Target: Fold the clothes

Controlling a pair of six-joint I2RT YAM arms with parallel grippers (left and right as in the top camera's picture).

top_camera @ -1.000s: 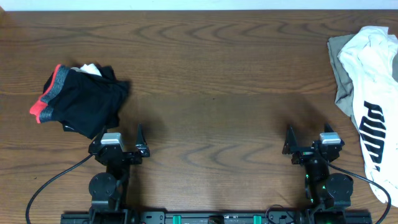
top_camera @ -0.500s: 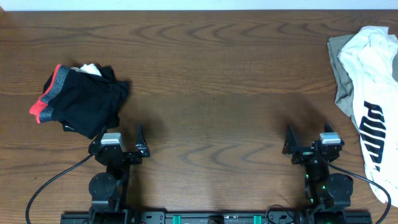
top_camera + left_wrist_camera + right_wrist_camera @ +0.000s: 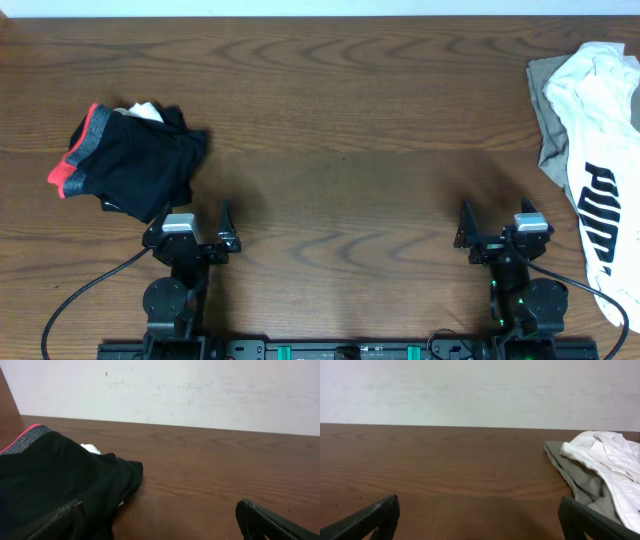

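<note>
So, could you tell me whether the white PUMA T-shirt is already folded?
No, the white T-shirt lies crumpled and spread out at the overhead view's right edge, partly over an olive garment.

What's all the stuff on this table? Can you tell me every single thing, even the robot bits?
T-shirt: one, white with black PUMA letters, crumpled at the table's right edge.
olive cloth: one, olive-grey, partly under the T-shirt's left side.
black garment: one, black with a grey and red band, bunched up on the left.
white scrap: one, white, peeking out at the top of the black garment.
table: one, dark brown wood, under everything.
wall: one, whitish, behind the table.
left gripper: one, black, open, near edge, holding nothing.
right gripper: one, black, open, near edge, holding nothing.
</note>
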